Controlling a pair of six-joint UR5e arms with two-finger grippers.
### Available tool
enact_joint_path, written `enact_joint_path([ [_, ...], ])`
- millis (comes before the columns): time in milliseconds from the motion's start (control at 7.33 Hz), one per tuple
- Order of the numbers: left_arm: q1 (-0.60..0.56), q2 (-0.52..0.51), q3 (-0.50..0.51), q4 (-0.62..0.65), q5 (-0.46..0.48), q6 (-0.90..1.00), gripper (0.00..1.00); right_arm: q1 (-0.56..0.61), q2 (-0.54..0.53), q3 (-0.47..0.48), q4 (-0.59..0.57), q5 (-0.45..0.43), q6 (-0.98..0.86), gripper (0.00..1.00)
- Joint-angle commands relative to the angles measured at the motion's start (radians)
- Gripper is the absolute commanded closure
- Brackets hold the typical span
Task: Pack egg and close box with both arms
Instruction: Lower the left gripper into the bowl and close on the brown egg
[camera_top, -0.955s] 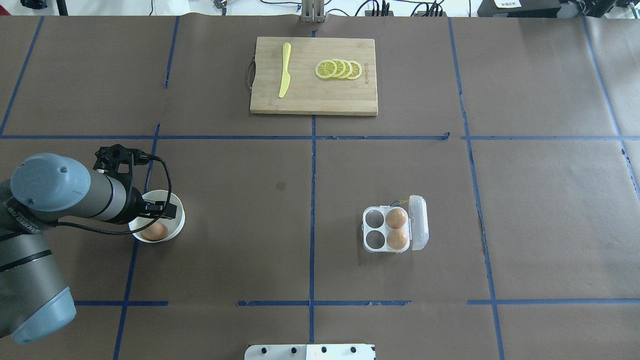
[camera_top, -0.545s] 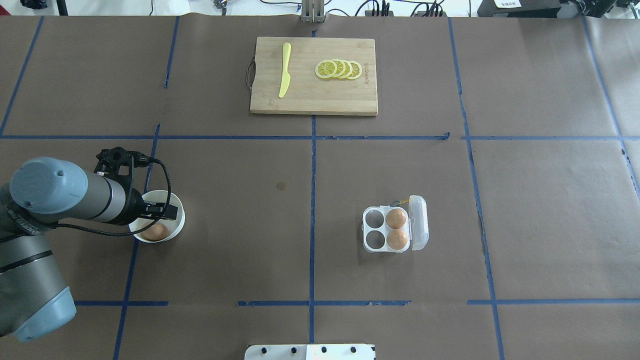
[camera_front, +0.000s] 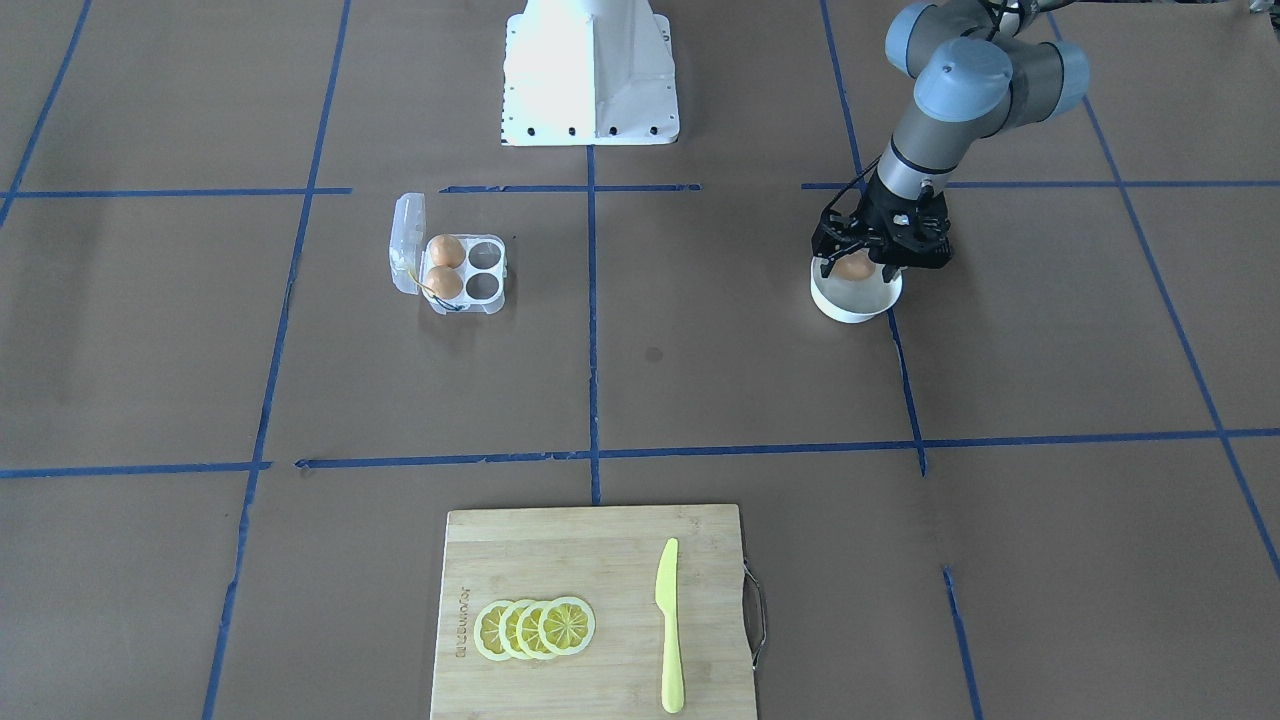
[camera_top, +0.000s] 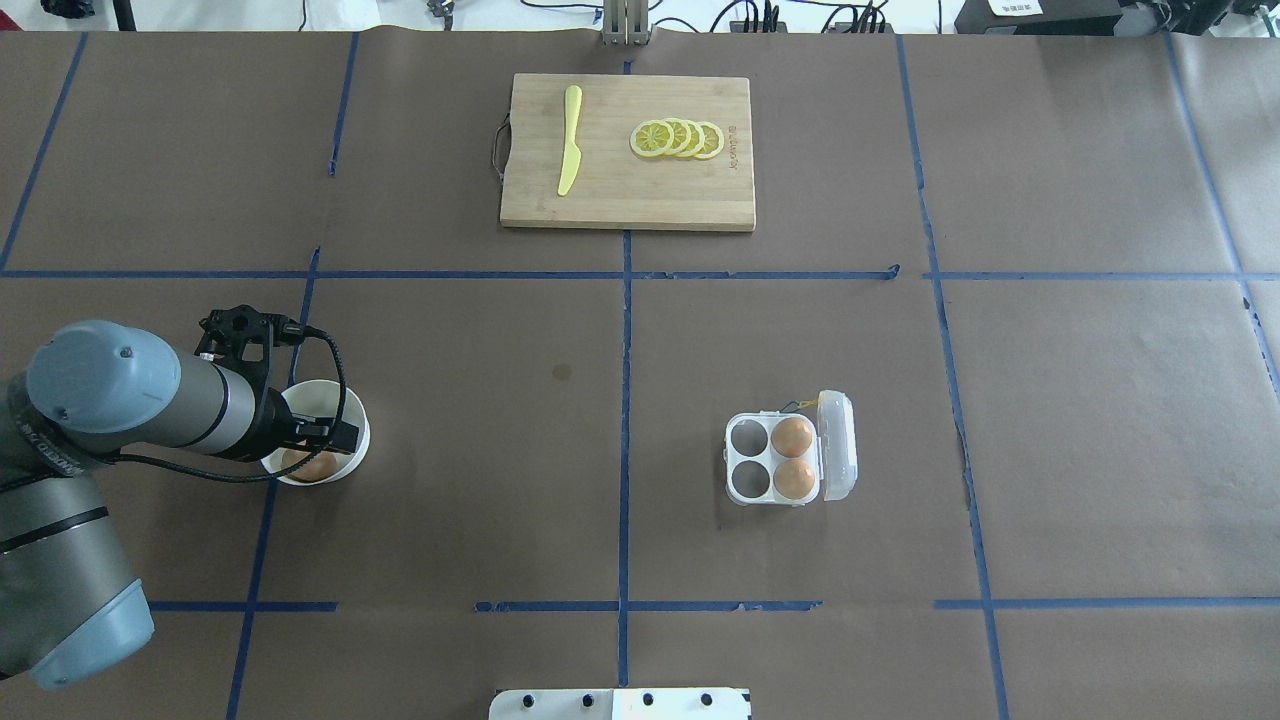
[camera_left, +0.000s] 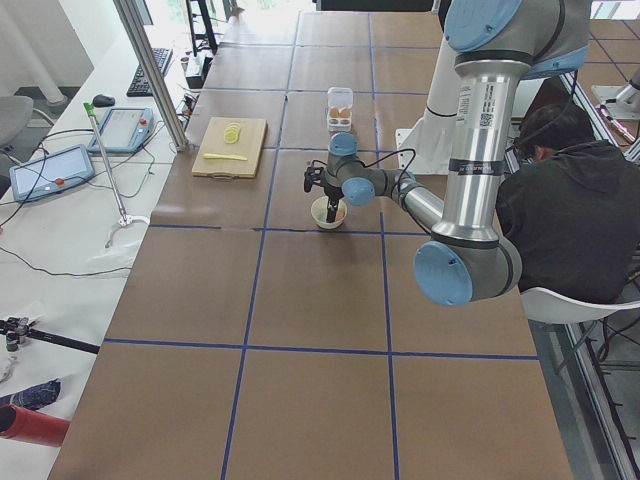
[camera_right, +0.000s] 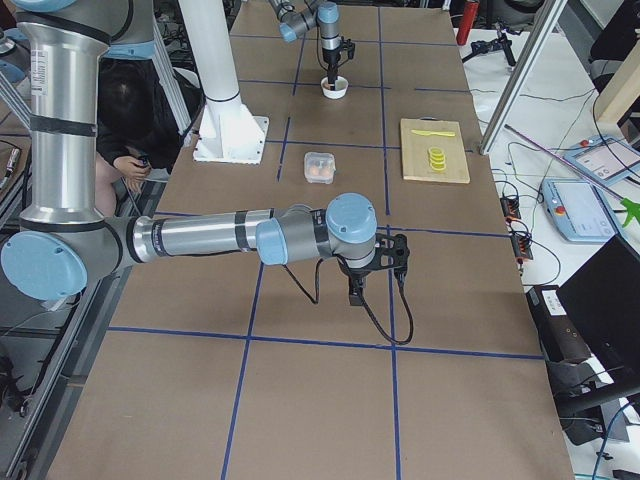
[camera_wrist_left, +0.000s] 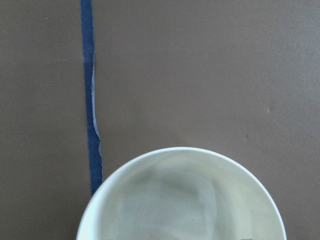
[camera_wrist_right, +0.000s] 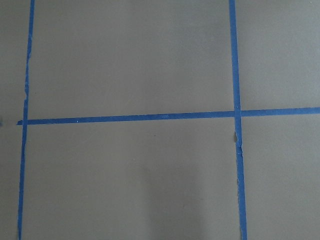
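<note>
Left gripper (camera_front: 857, 270) inside round, glossy white bowl (camera_front: 856, 306). I see black fingers (camera_front: 824, 264) spread either side of smooth orange-brown egg (camera_front: 853, 266); gap wider than egg, no grasp visible. Egg lies in bowl, well apart from box.

Box (camera_top: 748, 437): thin clear plastic, four round cups, on matte brown paper table (camera_top: 1100, 450). Hinged lid (camera_top: 838, 445) lies open beside it. Two look-alike eggs (camera_top: 793, 437) fill cups nearest lid; other two cups bare.

Right gripper (camera_right: 362, 285) hangs over table, seen from side only. I cannot tell whether released or clenched.
</note>
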Motion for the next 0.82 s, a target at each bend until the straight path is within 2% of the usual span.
enact_joint_path([
  [0, 0.012, 0.019, -0.002, 0.006, -0.008, 0.003, 0.12, 0.000, -0.003, 0.000, 0.000, 0.001, 0.000, 0.00],
  [682, 0.027, 0.028, -0.003, 0.009, -0.010, 0.003, 0.15, 0.000, -0.001, -0.001, -0.002, 0.003, 0.002, 0.00],
])
